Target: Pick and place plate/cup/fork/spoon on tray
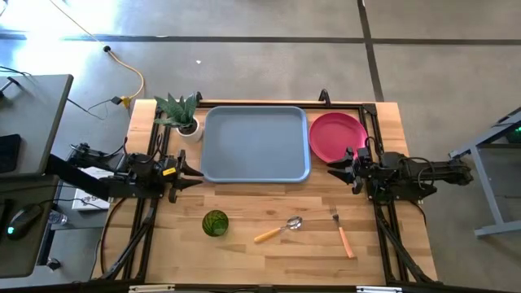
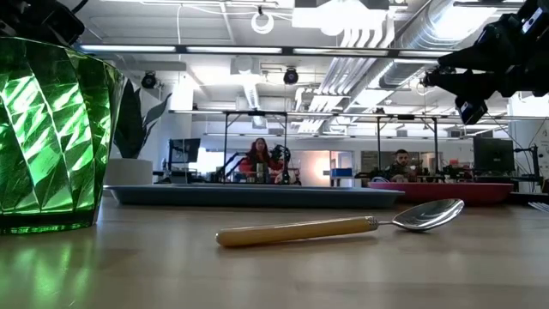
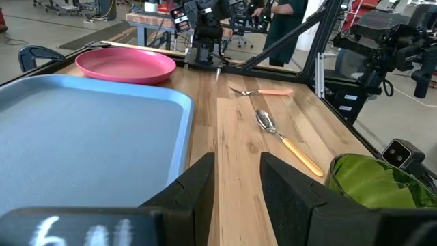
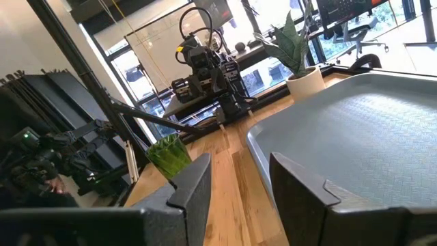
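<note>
We see a light wood butcher-block table (image 1: 269, 236) on polished grey concrete, w/ black rails along its sides. The tray (image 1: 256, 143) sits at the far centre, bare. The plate (image 1: 338, 135) lies just right of it on the wood, not on the tray. Nearer the front: the cup (image 1: 215, 223) left of centre, the spoon (image 1: 279, 230) mid-table, bowl toward the right, and the fork (image 1: 342, 232) further right, tines pointing away. A potted plant (image 1: 181, 114) stands by the tray's far-left corner.

Left gripper (image 1: 186, 174) waits at the tray's left edge, fingers apart, holding nothing. Right gripper (image 1: 337, 168) hovers near the plate's front rim, fingers also apart, empty.

Beyond the table, an open office w/ ceiling ducts, desks, monitors; two people (image 2: 260, 159) seated far back.
</note>
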`<state>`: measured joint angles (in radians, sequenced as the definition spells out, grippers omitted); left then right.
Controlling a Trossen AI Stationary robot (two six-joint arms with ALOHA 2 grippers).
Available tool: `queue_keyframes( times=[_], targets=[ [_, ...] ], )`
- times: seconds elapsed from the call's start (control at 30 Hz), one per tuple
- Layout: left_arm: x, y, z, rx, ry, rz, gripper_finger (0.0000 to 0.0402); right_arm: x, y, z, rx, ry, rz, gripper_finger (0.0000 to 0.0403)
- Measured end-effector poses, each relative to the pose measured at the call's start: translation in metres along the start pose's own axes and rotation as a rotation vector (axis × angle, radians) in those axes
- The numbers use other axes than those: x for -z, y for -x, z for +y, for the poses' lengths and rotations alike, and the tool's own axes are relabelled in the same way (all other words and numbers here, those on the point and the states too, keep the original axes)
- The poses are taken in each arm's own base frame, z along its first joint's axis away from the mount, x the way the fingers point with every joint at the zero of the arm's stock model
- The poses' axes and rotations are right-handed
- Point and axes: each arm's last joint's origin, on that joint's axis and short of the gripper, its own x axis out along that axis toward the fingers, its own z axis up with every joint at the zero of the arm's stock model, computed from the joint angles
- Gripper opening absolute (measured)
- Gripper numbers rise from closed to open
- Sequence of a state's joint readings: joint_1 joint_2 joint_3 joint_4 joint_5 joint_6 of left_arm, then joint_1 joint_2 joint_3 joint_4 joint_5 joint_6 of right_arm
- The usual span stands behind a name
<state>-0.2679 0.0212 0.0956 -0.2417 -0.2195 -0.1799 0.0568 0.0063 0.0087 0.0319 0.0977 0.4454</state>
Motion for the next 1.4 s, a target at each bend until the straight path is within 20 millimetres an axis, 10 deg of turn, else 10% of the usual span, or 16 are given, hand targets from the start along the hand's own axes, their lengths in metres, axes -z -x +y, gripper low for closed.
queue_keyframes(
  times=[0.9,1.4],
  targets=[
    [-0.002,0.000,0.002,-0.075,0.403,-0.047,0.0106,0.000,0.000,0.000,0.000,0.000,0.000,0.0139],
    [-0.033,0.006,-0.001,0.013,0.440,-0.362,0.0106,0.000,0.000,0.000,0.000,0.000,0.000,0.0139]
  ],
)
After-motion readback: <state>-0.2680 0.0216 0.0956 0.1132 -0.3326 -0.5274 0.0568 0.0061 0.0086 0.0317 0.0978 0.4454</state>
